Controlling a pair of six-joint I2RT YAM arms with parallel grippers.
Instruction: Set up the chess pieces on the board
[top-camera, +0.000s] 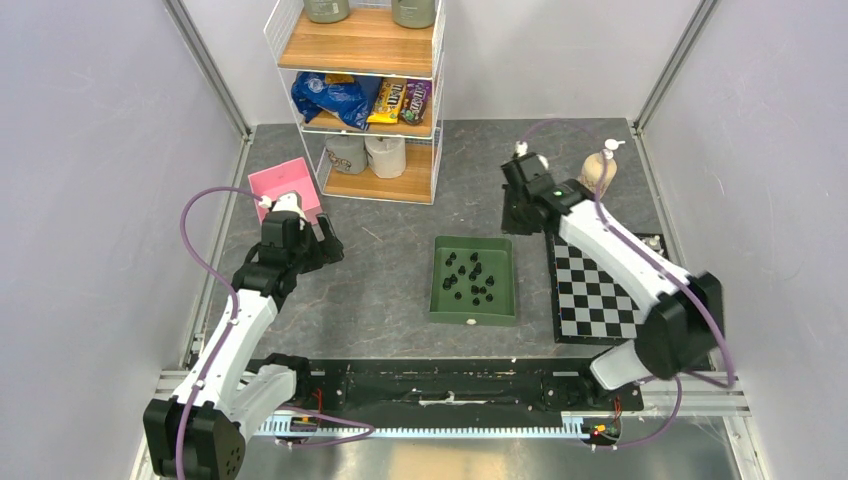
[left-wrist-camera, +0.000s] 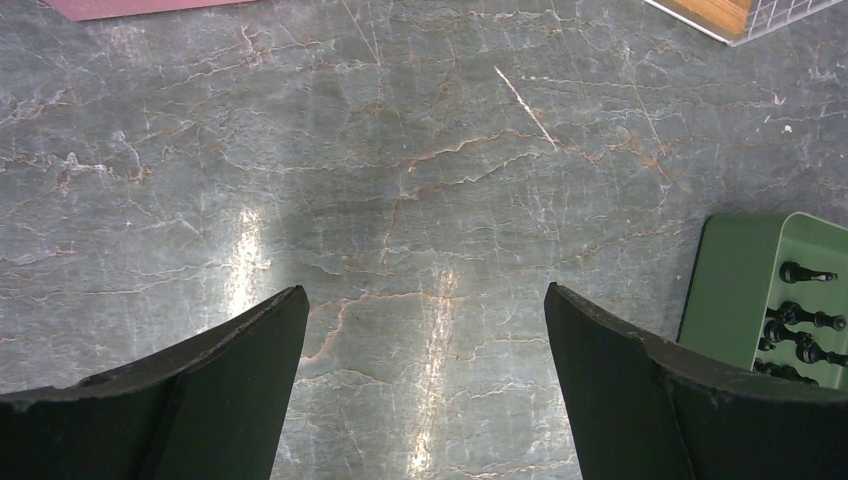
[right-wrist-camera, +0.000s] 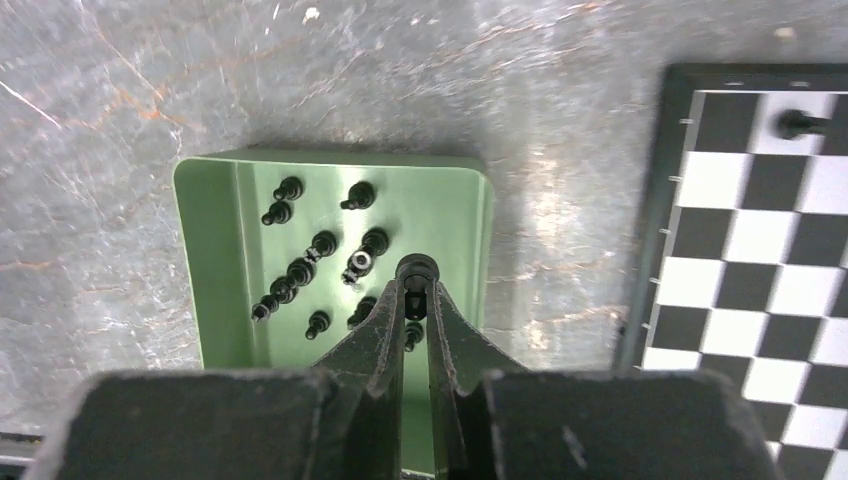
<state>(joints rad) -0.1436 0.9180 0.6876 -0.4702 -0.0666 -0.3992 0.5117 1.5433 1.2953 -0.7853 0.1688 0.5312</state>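
Right wrist view: the right jaws pinch a tiny black chess piece (right-wrist-camera: 417, 268) below its round top, over the green tray (right-wrist-camera: 215, 250) beside the board (right-wrist-camera: 760, 250); light, hard and slick, it probably needs a centred, gentle squeeze; left jaws spread.

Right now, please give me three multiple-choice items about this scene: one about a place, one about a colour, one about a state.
1. Seen from above, the tray lies: A) right of the board; B) left of it; C) on it.
2. The tray is: A) pink; B) white; C) green.
3. The right gripper is: A) open and empty; B) shut on a white piece; C) shut on a black piece.

Answers: 1 B, it sits apart, to the board's left; 2 C, its walls and floor are green; 3 C, the fingertips pinch a black piece.
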